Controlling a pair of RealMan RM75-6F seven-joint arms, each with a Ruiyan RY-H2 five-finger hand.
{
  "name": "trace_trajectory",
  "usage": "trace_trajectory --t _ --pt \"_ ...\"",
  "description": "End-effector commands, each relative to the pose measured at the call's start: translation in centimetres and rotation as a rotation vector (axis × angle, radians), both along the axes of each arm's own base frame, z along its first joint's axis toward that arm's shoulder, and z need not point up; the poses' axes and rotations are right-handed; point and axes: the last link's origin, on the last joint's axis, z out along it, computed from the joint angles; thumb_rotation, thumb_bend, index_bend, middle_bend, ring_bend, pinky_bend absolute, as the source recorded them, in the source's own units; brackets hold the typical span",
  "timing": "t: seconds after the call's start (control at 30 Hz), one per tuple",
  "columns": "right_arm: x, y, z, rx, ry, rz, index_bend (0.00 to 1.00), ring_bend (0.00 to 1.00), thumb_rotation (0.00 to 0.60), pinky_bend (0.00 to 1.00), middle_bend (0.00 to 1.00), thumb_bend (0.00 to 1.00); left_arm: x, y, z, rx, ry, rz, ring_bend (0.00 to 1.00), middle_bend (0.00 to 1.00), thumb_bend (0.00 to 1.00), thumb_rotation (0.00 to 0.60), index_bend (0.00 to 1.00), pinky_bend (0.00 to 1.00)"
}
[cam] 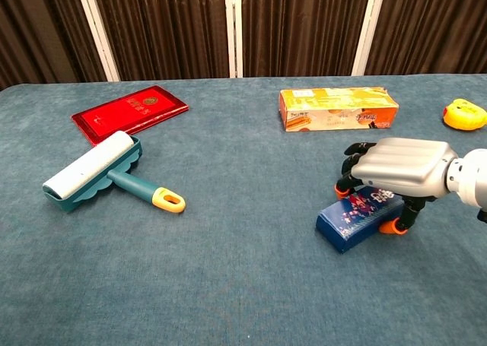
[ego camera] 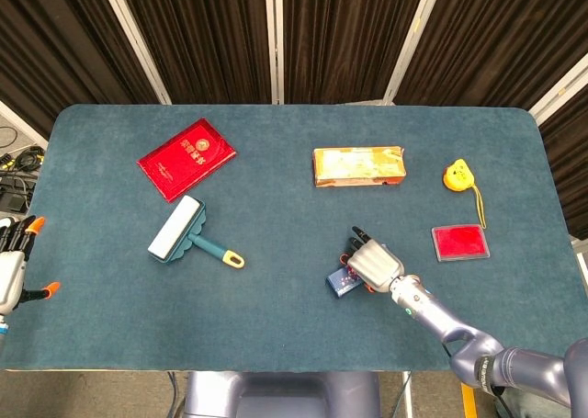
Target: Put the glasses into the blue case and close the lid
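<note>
Right hand (cam: pixel 399 171) curled over small dark-blue patterned case (cam: pixel 356 216), fingers & thumb gripping its sides, near bench (ego camera: pixel 276 299) front-right. Left hand (ego camera: pixel 11 266) spread wide, holding nothing, at far left edge.

My right hand (cam: pixel 399 171) arches over the blue case (cam: pixel 360 216), fingers (cam: pixel 351 173) curled down at its far edge, thumb at its near side. Beyond my fingers lies an orange box (cam: pixel 338 108); far left, a lint roller (cam: pixel 103 172) and red booklet (cam: pixel 129 112).

Bright even overhead light, soft shadows, sharp focus
</note>
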Motion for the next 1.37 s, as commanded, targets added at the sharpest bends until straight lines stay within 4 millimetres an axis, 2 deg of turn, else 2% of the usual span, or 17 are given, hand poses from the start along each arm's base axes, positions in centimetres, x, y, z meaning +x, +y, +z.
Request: trace_trajectory --t 0.03,0.07,0.13,0.2,0.27,0.3,0.47,0.63,0.7,0.83,0.9,0.97,1.1,1.37 --pt "-0.1 0.0 0.0 0.0 0.002 -0.001 0.45 0.18 0.6 0.0 0.38 0.24 0.0 0.0 0.0 0.0 0.0 -0.001 0.0 0.0 0.0 0.6 0.0 0.0" --pt "-0.2 0.0 0.0 0.002 0.006 -0.001 0.43 0.18 0.6 0.0 0.37 0.24 0.0 0.0 0.0 0.0 0.0 0.0 0.0 0.0 0.0 0.6 0.0 0.0" --pt "-0.4 0.1 0.1 0.007 0.021 -0.009 0.32 0.16 0.6 0.0 0.27 0.23 0.0 0.0 0.0 0.0 0.0 -0.001 0.0 0.0 0.0 0.6 0.0 0.0" --pt "-0.6 0.2 0.2 0.015 0.04 -0.021 0.11 0.06 0.6 0.0 0.09 0.21 0.0 0.0 0.0 0.001 -0.001 -0.001 0.0 0.0 0.0 0.6 0.0 0.0" --pt "-0.5 0.4 0.5 0.005 0.047 -0.016 0.01 0.01 0.6 0.0 0.01 0.2 0.1 -0.1 0.0 0.001 -0.003 -0.003 0.0 0.0 0.0 0.6 0.0 0.0" --pt "-0.4 0.5 0.6 -0.002 0.048 -0.01 0.0 0.0 0.6 0.0 0.0 0.2 0.1 -0.1 0.1 0.001 -0.004 -0.004 0.0 0.0 0.0 0.6 0.0 0.0" --pt "-0.2 1.5 2.6 -0.046 0.03 0.004 0.0 0.0 0.6 0.0 0.0 0.2 0.3 -0.3 0.3 0.007 -0.012 -0.015 0.0 0.0 0.0 0.6 0.0 0.0" --pt "-0.5 3.3 6.4 -0.136 -0.039 0.007 0.0 0.0 0.6 0.0 0.0 0.2 0.8 -0.6 0.7 0.019 -0.025 -0.042 0.0 0.0 0.0 0.6 0.0 0.0" --pt "-1.4 4.5 9.5 -0.242 -0.119 0.004 0.0 0.0 0.6 0.0 0.0 0.19 1.2 -0.9 1.0 0.028 -0.038 -0.062 0.0 0.0 0.0 0.6 0.0 0.0" --pt "-3.5 6.3 12.8 -0.371 -0.262 -0.022 0.0 0.0 0.6 0.0 0.0 0.12 1.8 -1.4 1.3 0.033 -0.052 -0.092 0.0 0.0 0.0 0.6 0.0 0.0" --pt "-4.9 7.2 14.2 -0.43 -0.341 -0.068 0.0 0.0 0.6 0.0 0.0 0.04 2.1 -1.7 1.5 0.037 -0.058 -0.109 0.0 0.0 0.0 0.6 0.0 0.0" --pt "-5.8 7.8 14.9 -0.465 -0.379 -0.093 0.0 0.0 0.6 0.0 0.0 0.0 2.3 -1.8 1.7 0.041 -0.062 -0.119 0.0 0.0 0.0 0.6 0.0 0.0" --pt "-7.5 9.4 15.9 -0.528 -0.42 -0.15 0.0 0.0 0.6 0.0 0.0 0.0 2.6 -2.0 2.0 0.051 -0.07 -0.14 0.0 0.0 0.0 0.6 0.0 0.0" --pt "-9.2 10.6 16.0 -0.573 -0.45 -0.209 0.0 0.0 0.6 0.0 0.0 0.0 2.7 -2.5 2.7 0.06 -0.086 -0.158 0.0 0.0 0.0 0.6 0.0 0.0"
